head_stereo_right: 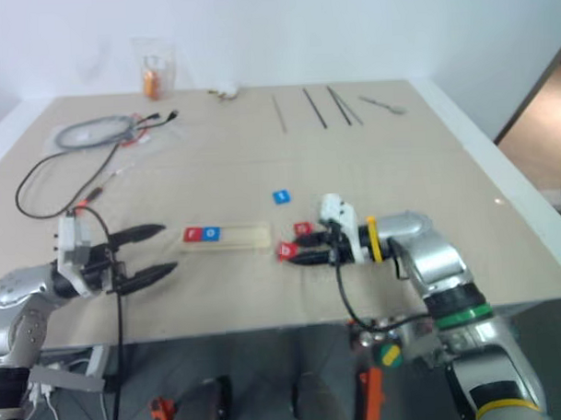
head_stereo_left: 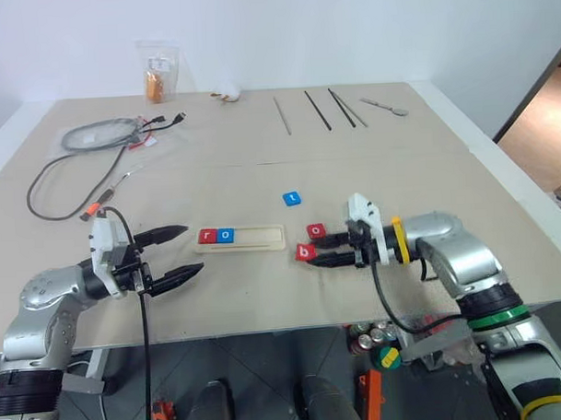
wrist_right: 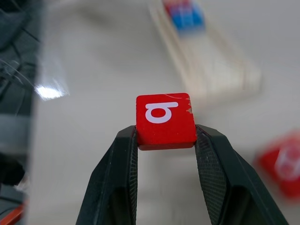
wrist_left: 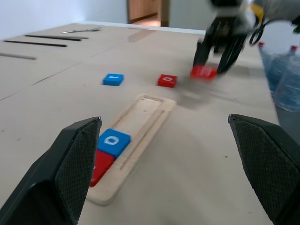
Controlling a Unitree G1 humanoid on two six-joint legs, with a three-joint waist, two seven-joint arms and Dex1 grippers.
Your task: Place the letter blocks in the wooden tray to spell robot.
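Over a beige tabletop (head_stereo_left: 371, 170), right gripper (wrist_right: 165, 136) clamps the red square "b" block (wrist_right: 165, 119), bound for the pale wooden tray (head_stereo_left: 258, 237)'s third slot; left gripper (head_stereo_left: 185, 252) gapes wide.

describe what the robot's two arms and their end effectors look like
Both arms are silver-grey metal with black joint sections. Each end effector, left and right, has two tapered black fingers with textured pads, a white housing block behind them and a black cable. The right arm also wears a yellow band and a green ring.
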